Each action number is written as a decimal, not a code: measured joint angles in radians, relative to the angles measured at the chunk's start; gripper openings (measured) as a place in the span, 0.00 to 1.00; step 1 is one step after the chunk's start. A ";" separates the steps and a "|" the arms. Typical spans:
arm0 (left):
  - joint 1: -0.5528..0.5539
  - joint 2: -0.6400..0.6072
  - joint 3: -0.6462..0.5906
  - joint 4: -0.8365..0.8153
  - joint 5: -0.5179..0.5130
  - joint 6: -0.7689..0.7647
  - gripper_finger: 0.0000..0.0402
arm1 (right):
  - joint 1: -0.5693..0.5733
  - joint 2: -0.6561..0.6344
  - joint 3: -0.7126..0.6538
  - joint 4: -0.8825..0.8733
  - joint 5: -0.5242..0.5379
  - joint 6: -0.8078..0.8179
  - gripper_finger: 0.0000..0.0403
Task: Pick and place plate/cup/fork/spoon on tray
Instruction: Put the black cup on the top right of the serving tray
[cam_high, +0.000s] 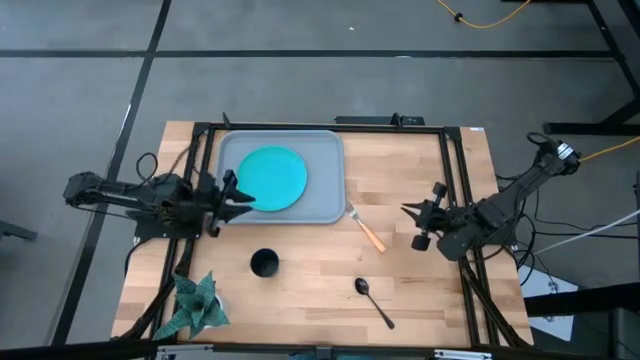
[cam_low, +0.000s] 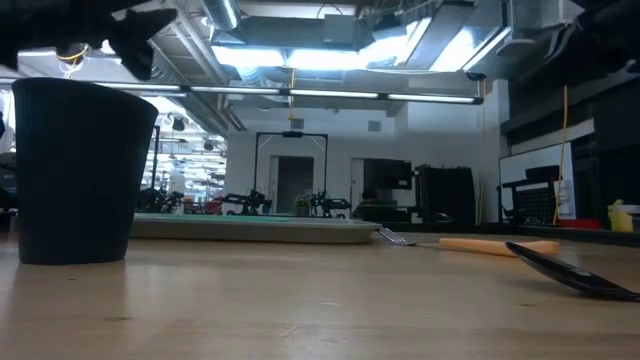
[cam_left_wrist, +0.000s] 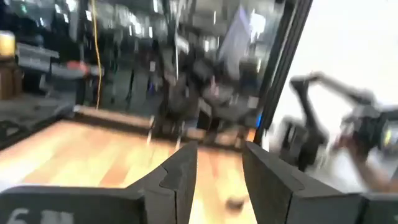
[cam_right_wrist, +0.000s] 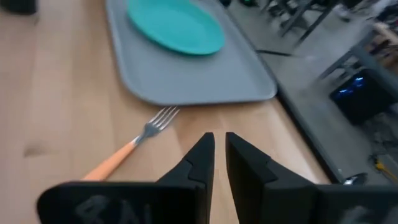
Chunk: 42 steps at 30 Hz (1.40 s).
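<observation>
Left gripper: the left gripper hangs over the near left corner of the tray, its fingers parted with a plain gap between them and nothing held.
Right gripper: the right gripper hovers above the bare table toward its right side, with its two fingers drawn close, only a thin slit between them, clasping nothing.
Tray: the tray lies flat at the far middle of the table; the left gripper's tips reach over its edge, while the right gripper is well apart from it, off its right end.
Plate: the plate lies flat inside the tray, in its left half, just beside the left gripper's tips; from the right wrist it shows far ahead of the right gripper, beyond the fork.
Fork: the fork lies on the wood between the tray's near right corner and the right gripper, near that gripper; its tines point at the tray and stop just short of the rim.
Cup: the cup stands upright on the table, nearer the front edge than the left gripper and a little to its right, apart from it.
Spoon: the spoon lies on the wood toward the front, nearer the right gripper than the left, apart from both.
Plant: a small green plant stands at the front left corner, on the front side of the left arm.
</observation>
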<state>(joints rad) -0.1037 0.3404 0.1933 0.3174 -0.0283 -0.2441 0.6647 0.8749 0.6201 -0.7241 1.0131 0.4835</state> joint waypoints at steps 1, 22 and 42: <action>-0.009 0.039 0.048 -0.053 -0.008 0.014 0.30 | 0.000 -0.004 0.000 -0.001 0.017 0.001 0.11; -0.202 0.746 0.641 -0.864 0.039 -0.094 0.30 | -0.001 -0.007 -0.003 -0.035 -0.125 0.010 0.11; -0.221 1.001 0.641 -0.862 0.011 -0.137 0.30 | -0.001 -0.007 -0.003 -0.037 -0.125 0.010 0.11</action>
<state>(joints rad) -0.3244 1.3410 0.8341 -0.5446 -0.0174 -0.3809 0.6640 0.8680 0.6167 -0.7609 0.8879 0.4934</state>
